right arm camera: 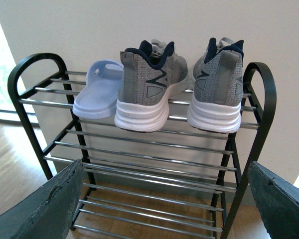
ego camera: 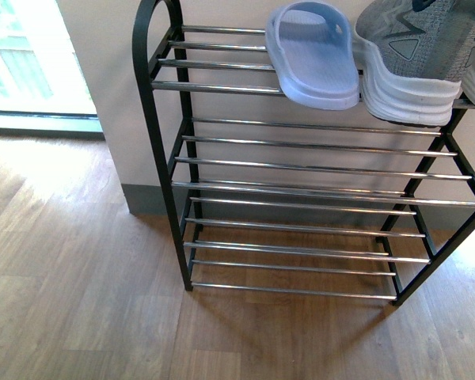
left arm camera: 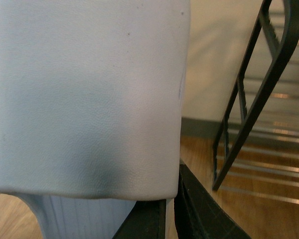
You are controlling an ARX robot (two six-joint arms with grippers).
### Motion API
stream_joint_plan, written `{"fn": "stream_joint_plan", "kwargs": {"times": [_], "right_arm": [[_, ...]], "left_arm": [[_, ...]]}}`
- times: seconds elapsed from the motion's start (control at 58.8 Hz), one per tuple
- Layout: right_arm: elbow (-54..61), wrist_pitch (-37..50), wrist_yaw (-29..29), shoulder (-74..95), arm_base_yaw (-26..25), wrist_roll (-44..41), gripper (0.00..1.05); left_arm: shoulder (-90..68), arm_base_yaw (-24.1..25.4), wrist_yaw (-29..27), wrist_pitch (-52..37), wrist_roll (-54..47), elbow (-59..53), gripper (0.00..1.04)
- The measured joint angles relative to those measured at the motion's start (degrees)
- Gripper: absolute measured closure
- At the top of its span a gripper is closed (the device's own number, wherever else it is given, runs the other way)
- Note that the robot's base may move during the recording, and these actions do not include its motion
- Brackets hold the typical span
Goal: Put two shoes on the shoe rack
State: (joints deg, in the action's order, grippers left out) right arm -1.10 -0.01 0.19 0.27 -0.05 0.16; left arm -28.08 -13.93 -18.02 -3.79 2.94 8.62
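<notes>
Left tool (left arm camera: 164, 219) grips a pale slide (left arm camera: 89, 94); right tool (right arm camera: 164, 199) wide; racked sneakers (right arm camera: 144, 89) point heels outward, lengthwise toward the wall

Left tool clamped, right tool spread wide

The left tool (left arm camera: 164, 219) has its dark fingers (left arm camera: 144, 221) closed against a pale blue slide (left arm camera: 89, 94). The right tool (right arm camera: 164, 209) holds nothing, its two dark fingers (right arm camera: 45, 204) well apart. Neither arm shows in the front view.
</notes>
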Motion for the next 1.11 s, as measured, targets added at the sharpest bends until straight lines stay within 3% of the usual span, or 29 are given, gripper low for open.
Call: {"fn": "stream_joint_plan", "kwargs": {"times": [0.068, 0.272, 0.68, 1.106], "right_arm": [[0.0, 0.0, 0.0, 0.0, 0.0, 0.0, 0.09], [0.0, 0.0, -0.2, 0.0, 0.0, 0.0, 0.09], [0.0, 0.0, -0.1, 0.0, 0.0, 0.0, 0.09], [0.0, 0.0, -0.2, 0.0, 0.0, 0.0, 0.09]], "left_arm": [[-3.7, -2.1, 0.2, -5.5, 0.3, 1.0, 1.03], [-23.8, -8.5, 6.1, -6.3, 5.9, 16.1, 1.03], [-56.5, -19.7, 4.9, -0.4, 14.3, 50.0, 1.03], [-79.6, -20.4, 4.7, 7.3, 21.5, 73.4, 1.03]]}}
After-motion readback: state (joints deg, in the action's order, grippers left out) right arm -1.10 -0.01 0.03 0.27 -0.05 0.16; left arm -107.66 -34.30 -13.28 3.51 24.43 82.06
